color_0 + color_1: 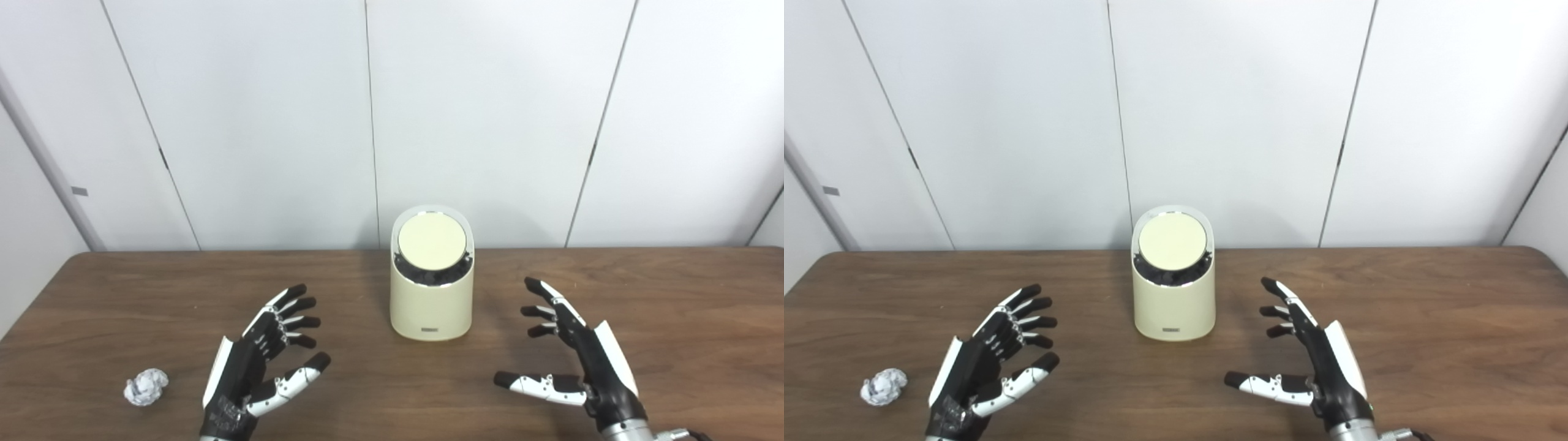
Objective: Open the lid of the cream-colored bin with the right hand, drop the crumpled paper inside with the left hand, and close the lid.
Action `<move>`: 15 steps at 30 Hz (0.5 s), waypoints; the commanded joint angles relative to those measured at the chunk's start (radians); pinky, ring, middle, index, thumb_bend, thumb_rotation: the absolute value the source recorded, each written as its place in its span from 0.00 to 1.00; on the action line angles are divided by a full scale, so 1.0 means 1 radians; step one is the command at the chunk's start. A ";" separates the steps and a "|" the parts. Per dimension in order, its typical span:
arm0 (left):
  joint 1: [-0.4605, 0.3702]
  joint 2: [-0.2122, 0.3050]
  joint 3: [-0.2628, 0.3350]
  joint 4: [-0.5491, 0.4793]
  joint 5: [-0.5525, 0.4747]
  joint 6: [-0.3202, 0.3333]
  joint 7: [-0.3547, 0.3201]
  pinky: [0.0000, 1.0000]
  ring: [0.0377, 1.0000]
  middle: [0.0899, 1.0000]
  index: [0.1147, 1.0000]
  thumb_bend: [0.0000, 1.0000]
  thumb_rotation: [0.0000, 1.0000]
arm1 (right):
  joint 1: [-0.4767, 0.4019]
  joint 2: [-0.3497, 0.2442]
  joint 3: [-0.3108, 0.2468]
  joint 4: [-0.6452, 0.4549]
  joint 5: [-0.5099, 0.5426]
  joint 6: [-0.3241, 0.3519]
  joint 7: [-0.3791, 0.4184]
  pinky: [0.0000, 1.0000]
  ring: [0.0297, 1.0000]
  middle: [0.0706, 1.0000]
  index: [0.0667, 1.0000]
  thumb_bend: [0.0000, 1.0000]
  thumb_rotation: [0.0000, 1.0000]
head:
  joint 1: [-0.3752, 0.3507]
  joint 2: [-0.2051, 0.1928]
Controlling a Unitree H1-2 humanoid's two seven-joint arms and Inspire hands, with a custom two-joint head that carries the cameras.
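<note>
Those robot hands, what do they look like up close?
The left hand and right hand are both black with white panels along the backs and thumbs, and dark fingertips. The fingers are slim and jointed. A silver metal wrist and a dark cable show below the right hand.

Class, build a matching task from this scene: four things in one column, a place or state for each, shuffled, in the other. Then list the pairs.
1. crumpled paper
2. bin
3. lid
4. right robot hand

A. cream, round, tilted toward the camera
B. open, right of the bin
C. table's near left
D. mid-table, near the wall

Pairs: 1-C, 2-D, 3-A, 4-B
</note>
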 commanded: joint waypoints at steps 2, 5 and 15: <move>-0.030 0.002 0.005 -0.017 -0.011 -0.031 0.007 0.60 0.71 0.80 0.86 0.68 0.17 | -0.020 0.001 -0.004 -0.016 0.003 -0.018 -0.018 0.62 0.77 0.89 0.89 0.79 0.29 | 0.000 -0.002; -0.031 0.003 0.005 -0.014 -0.008 -0.034 0.007 0.60 0.71 0.80 0.86 0.68 0.17 | -0.020 0.004 -0.002 -0.020 0.003 -0.010 -0.015 0.60 0.77 0.89 0.89 0.79 0.29 | -0.001 -0.004; -0.032 0.003 0.005 -0.012 -0.007 -0.039 0.007 0.60 0.71 0.80 0.86 0.68 0.17 | -0.020 0.005 0.002 -0.029 -0.010 -0.005 -0.015 0.64 0.76 0.89 0.89 0.79 0.31 | -0.001 -0.003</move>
